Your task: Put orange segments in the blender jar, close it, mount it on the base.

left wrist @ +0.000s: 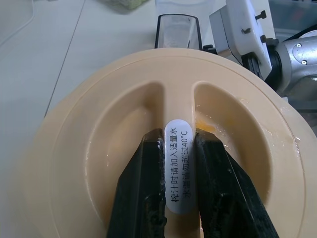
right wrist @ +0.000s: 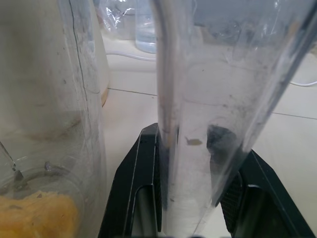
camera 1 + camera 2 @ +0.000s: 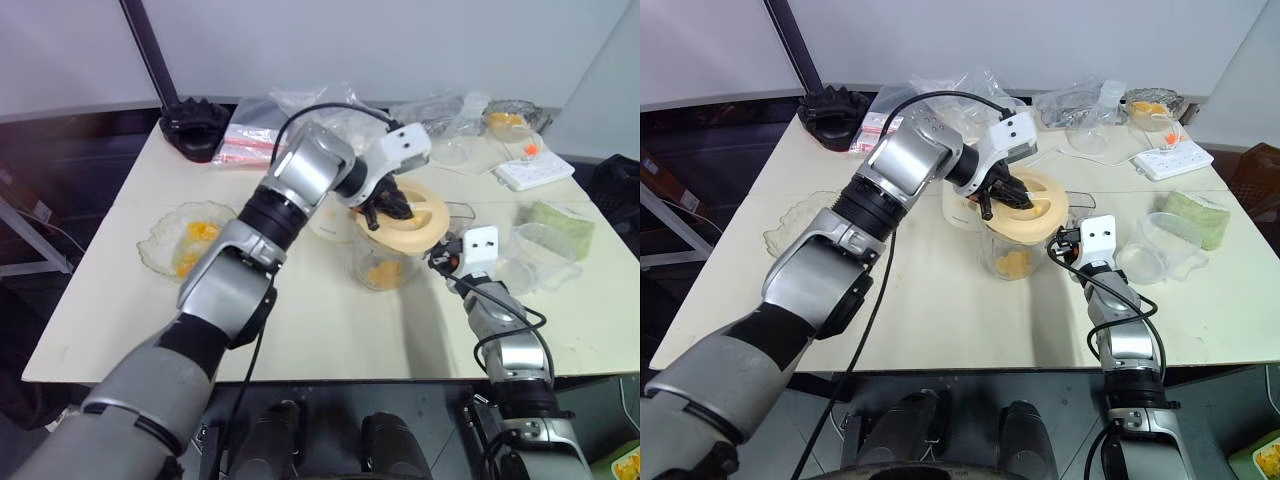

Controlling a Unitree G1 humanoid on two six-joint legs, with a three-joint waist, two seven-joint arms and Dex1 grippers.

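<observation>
Pinching lid (image 1: 148, 139) ridge, left gripper (image 1: 179, 163) holds it tilted on jar (image 3: 385, 262) at table (image 3: 330, 320) centre. Right gripper (image 2: 195, 163) clamps jar handle (image 2: 198, 99). Orange segments (image 2: 34, 215) inside; base (image 3: 962, 212) mostly hidden behind arm.

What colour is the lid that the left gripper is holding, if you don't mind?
Cream, with a white label on its grip ridge; the lid shows best in the left wrist view, pinched by the left gripper.

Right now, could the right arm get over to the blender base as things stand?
Probably not. The right end effector is shut on the blender jar handle, and the base sits beyond the jar, under the left arm, whose end effector grips the lid ridge.
</observation>
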